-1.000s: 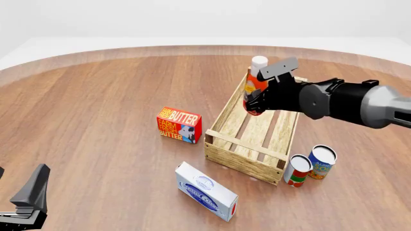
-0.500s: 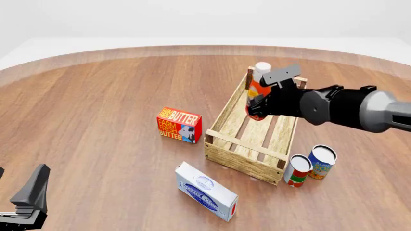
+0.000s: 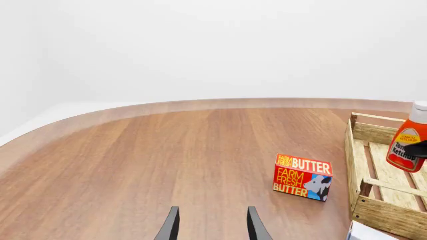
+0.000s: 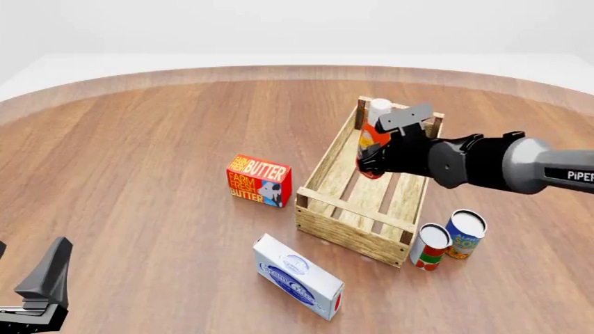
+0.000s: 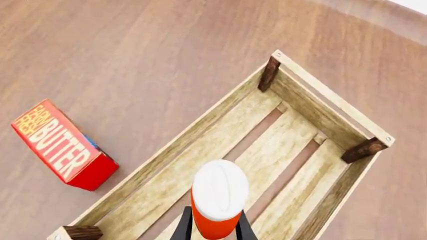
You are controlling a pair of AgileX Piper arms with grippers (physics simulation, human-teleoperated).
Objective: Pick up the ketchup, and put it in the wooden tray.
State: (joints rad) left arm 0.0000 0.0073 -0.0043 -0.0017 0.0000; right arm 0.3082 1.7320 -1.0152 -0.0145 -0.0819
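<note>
Ketchup (image 4: 372,132): slim red bottle, white cap, yellow-orange label; upright, right of centre in the front view, held above the middle of the wooden tray. Its base is clear of the slats.

Right gripper (image 4: 374,154): closed on the ketchup body, dark fingers either side of the red bottle in the right wrist view (image 5: 215,220); arm enters from the right edge.

Wooden tray (image 4: 323,217): long light-wood slatted crate, dark corner posts, running from centre toward upper right.

Left gripper (image 3: 212,227): lower left corner of the front view, well apart from the rest; its two fingers stand parted with nothing between them, above bare surface (image 4: 139,139).

Butter box (image 4: 259,180): red, left of the tray.

White box (image 4: 297,276): lying flat, near the tray's near end.

Two cans (image 4: 448,238): side by side, right of the tray's near corner.
</note>
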